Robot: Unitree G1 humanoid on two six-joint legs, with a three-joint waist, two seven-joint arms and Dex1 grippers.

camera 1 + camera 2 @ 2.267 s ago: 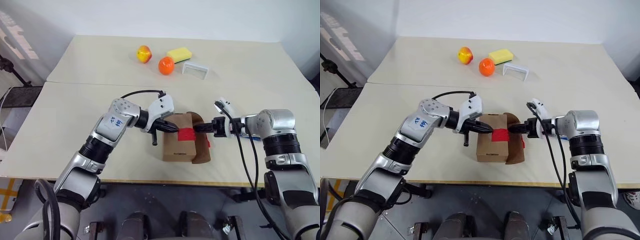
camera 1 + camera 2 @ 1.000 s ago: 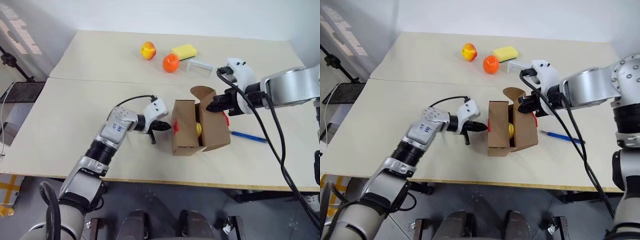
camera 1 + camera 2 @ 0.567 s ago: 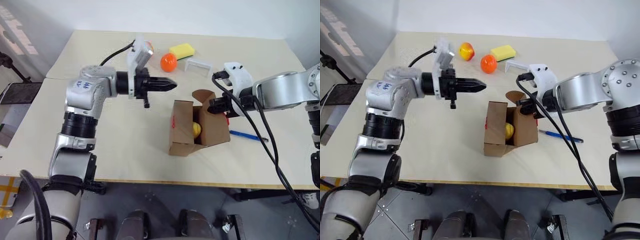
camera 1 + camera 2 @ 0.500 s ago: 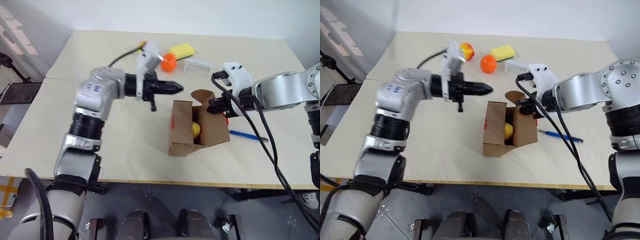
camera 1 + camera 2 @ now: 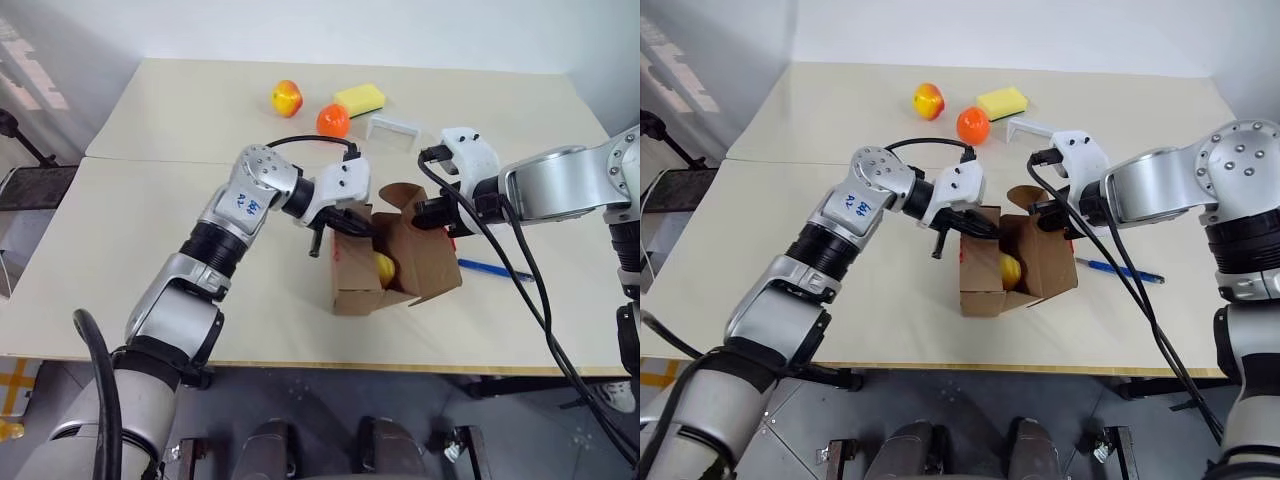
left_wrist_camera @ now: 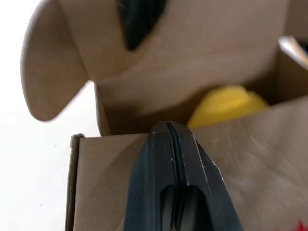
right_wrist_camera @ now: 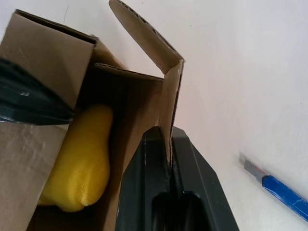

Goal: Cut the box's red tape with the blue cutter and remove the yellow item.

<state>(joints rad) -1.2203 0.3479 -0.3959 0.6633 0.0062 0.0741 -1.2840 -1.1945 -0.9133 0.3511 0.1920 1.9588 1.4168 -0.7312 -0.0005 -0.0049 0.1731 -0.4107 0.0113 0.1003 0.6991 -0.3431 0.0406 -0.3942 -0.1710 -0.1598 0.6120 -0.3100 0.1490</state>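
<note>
Box (image 5: 365, 275) sits open near the table's (image 5: 150, 250) front edge, flaps up, yellow item (image 5: 383, 267) still inside. Right gripper (image 7: 169, 159) is pinched on the box's right-hand flap, holding it open. Left gripper (image 6: 169, 139) has its fingers pressed together, empty, tip at the box's top left edge by the opening. Blue cutter (image 5: 497, 270) lies on the table just right of the box. Red tape is barely visible behind the right flap.
</note>
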